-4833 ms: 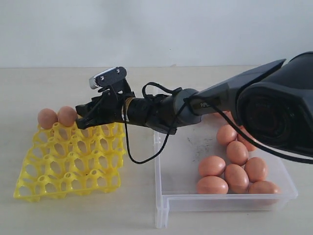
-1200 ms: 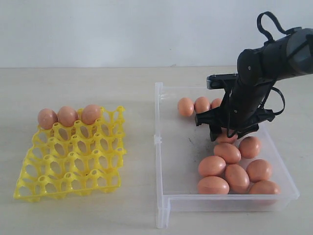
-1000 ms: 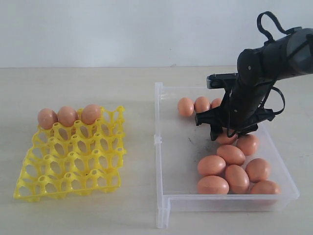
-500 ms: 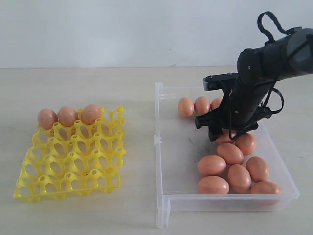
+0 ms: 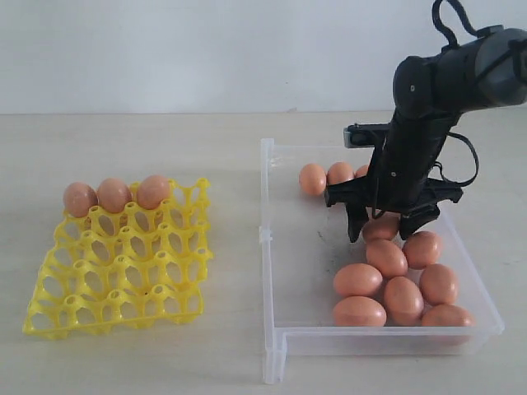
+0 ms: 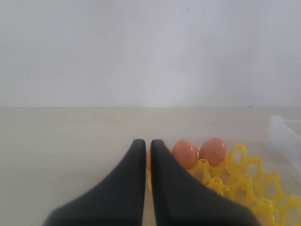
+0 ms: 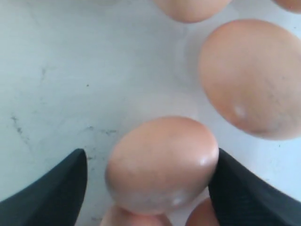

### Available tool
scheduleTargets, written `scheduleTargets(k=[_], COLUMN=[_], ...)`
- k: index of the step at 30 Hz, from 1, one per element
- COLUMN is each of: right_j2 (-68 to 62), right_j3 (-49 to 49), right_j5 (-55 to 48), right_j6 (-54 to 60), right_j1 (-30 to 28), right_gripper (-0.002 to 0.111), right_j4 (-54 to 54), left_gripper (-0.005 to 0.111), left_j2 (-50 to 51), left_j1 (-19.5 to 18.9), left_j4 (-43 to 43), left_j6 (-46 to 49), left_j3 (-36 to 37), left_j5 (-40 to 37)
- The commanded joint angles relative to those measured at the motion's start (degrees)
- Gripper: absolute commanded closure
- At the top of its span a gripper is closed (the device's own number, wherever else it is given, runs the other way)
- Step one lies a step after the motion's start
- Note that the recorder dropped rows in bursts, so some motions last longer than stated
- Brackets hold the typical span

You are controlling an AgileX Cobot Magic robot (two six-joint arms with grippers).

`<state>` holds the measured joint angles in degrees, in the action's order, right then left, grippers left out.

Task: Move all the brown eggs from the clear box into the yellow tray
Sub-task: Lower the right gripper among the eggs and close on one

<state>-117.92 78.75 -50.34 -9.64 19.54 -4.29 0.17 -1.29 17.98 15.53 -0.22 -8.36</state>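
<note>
My right gripper (image 5: 381, 234) reaches down into the clear box (image 5: 272, 247), open, with one brown egg (image 5: 380, 228) between its fingers. In the right wrist view this egg (image 7: 162, 162) touches one finger (image 7: 240, 188), while a gap shows at the other finger (image 7: 56, 188). Several more brown eggs (image 5: 387, 280) lie in the box, some along its back wall (image 5: 312, 178). The yellow tray (image 5: 123, 271) holds three eggs (image 5: 113, 194) in its back row. My left gripper (image 6: 145, 143) is shut and empty, near the tray (image 6: 235, 174), and does not show in the exterior view.
The box stands right of the tray on a beige table (image 5: 123, 140), with a bare strip between them. A white wall (image 5: 206, 49) rises behind. Dark scuff marks (image 7: 19, 125) spot the box floor.
The right arm has left the tray, where a third egg now sits, and gone down into the box. In the last second it nudged nearby eggs, then shifted slightly up and left.
</note>
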Motion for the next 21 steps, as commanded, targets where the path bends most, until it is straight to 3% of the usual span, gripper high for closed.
scheduleTargets(k=[1,15,21], right_j2=[0.08,0.08,0.08], right_j3=[0.79,0.59,0.59], right_j5=[-4.59,-2.74,-1.31], right_j6=[-2.18,-10.57,-12.93], right_j1=[0.47,1.54,1.54], right_gripper=[0.045,0.046,0.065], right_j4=[0.29,2.55,5.02], left_gripper=[0.103,0.103,0.103], left_j2=[-0.17,-0.17,-0.17], left_j1=[-0.12,-0.12,-0.12], left_j4=[0.3,0.3,0.3], left_j6=[0.01,0.01,0.01], left_j3=[0.22,0.22,0.22], left_j5=[0.83,0.83,0.83])
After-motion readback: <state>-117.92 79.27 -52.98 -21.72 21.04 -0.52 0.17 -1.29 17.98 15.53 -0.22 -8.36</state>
